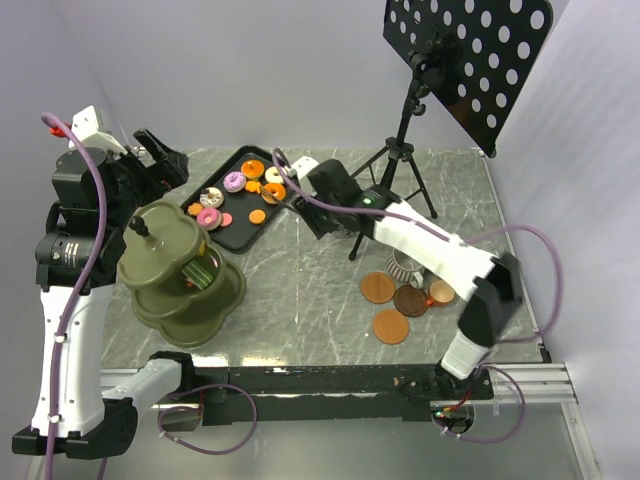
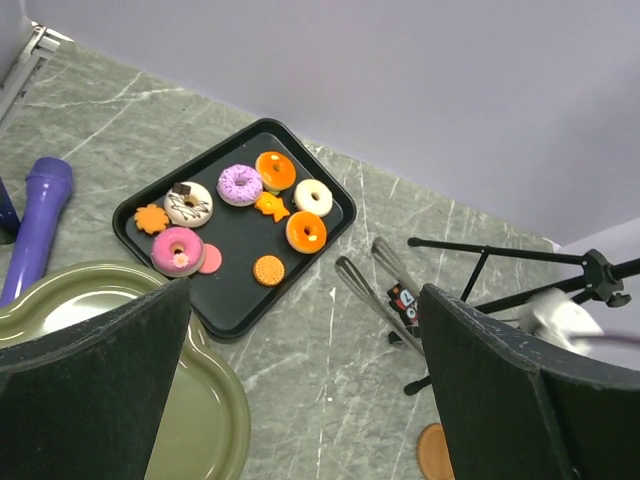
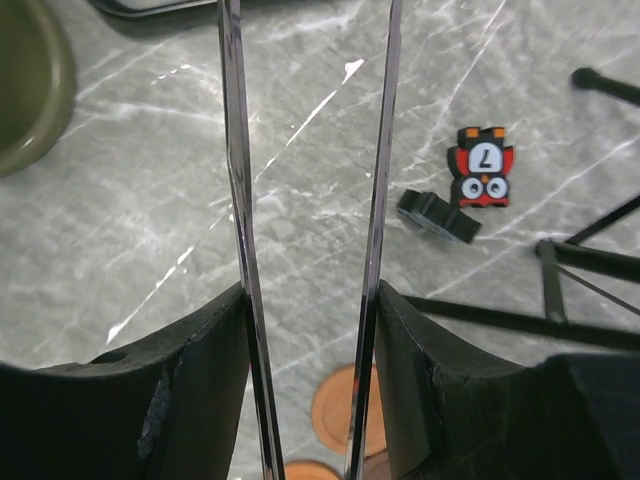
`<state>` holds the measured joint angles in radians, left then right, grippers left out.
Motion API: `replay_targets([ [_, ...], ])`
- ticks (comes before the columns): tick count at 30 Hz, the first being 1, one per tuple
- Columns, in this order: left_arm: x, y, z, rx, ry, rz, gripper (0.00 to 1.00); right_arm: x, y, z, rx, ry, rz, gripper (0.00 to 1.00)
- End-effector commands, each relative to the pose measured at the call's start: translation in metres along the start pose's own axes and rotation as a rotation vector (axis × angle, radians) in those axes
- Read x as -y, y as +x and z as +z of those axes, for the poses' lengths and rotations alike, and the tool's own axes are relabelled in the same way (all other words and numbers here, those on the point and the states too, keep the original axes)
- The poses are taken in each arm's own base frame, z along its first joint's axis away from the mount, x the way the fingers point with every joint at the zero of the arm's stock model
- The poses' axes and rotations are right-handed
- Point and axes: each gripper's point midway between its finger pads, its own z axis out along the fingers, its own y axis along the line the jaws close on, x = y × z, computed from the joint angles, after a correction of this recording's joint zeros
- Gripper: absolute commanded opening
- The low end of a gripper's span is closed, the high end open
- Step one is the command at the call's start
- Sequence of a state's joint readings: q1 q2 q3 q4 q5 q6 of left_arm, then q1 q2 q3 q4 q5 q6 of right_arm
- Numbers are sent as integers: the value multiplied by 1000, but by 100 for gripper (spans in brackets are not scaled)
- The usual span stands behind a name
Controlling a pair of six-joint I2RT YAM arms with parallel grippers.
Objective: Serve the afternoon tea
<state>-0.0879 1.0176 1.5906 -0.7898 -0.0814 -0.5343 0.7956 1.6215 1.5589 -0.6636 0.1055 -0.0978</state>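
Several toy donuts and pastries lie on the black tray (image 2: 240, 275): a pink donut (image 2: 178, 248), a purple one (image 2: 239, 184), orange ones (image 2: 275, 170) and a white one (image 2: 312, 196). My right gripper (image 3: 310, 300) is shut on the thin metal tongs (image 3: 235, 180), whose two arms press against its pads and stand apart. In the top view this gripper (image 1: 303, 190) hovers at the tray's right edge. My left gripper (image 2: 300, 340) is open and empty above the green tiered stand (image 1: 180, 265). A ribbed green piece (image 1: 203, 272) lies on the stand's lower tier.
Brown-orange saucers (image 1: 378, 288) and ribbed cups (image 1: 405, 265) sit at the right under my right arm. A black tripod (image 1: 400, 150) with a perforated board stands behind them. A small number card (image 3: 484, 165) lies on the marble table. A purple handle (image 2: 38, 215) lies left of the tray.
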Motion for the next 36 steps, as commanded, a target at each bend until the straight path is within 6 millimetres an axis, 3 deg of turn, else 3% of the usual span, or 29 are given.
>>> replay_targets([
  [1, 1, -21, -8, 79, -4, 16, 100, 13, -27, 20, 12, 21, 75, 55],
  [6, -1, -21, -8, 87, -9, 17, 100, 20, -34, 57, -25, 15, 79, 55],
  [12, -4, -22, -12, 99, -18, 18, 100, 24, -25, 88, -101, 4, 78, 56],
  [23, -1, -16, -8, 76, 1, 17, 100, 21, -3, 116, -172, 12, 97, 59],
  [36, 1, -14, -7, 64, 14, 20, 100, 29, -2, 139, -202, 69, 88, 59],
])
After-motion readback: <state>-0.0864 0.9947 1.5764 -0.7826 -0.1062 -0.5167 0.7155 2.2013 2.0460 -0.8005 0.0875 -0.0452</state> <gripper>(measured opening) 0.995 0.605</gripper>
